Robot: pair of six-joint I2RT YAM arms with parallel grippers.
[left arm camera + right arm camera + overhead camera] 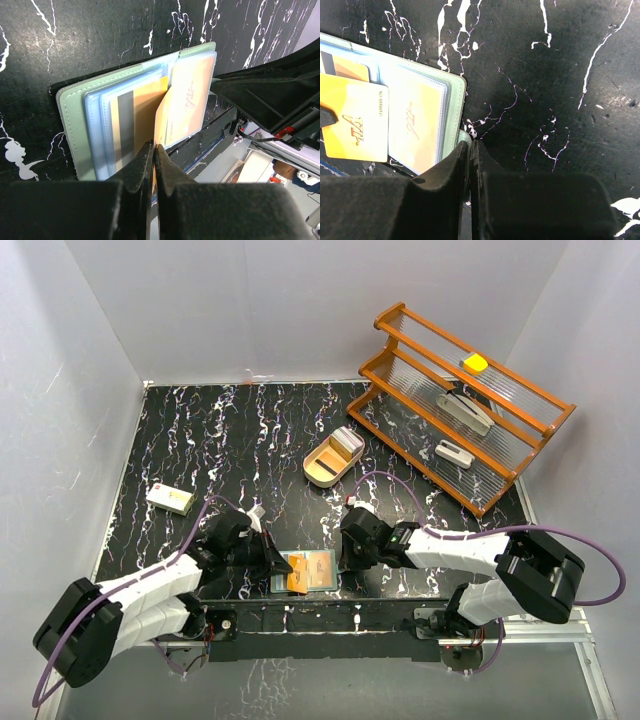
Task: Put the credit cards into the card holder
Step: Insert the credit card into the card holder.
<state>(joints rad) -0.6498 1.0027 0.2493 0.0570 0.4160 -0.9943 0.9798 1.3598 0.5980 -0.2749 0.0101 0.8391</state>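
The teal-green card holder (308, 570) lies open at the table's near edge, between my two grippers. My left gripper (155, 148) is shut on the edge of an orange-tan credit card (167, 117), which stands tilted over the holder's (70, 115) pale blue pockets. One pocket holds a card with a dark stripe (125, 127), another a card with a signature (195, 90). My right gripper (471, 145) is shut at the holder's (454, 107) right edge, on its small rounded tab (466, 136). The held card (357, 122) shows at the left of the right wrist view.
An oval wooden tray (318, 468) with pale cards in it stands mid-table. A slatted wooden rack (420, 390) with small items fills the back right. A small white box (170, 498) lies at the left. White walls enclose the table.
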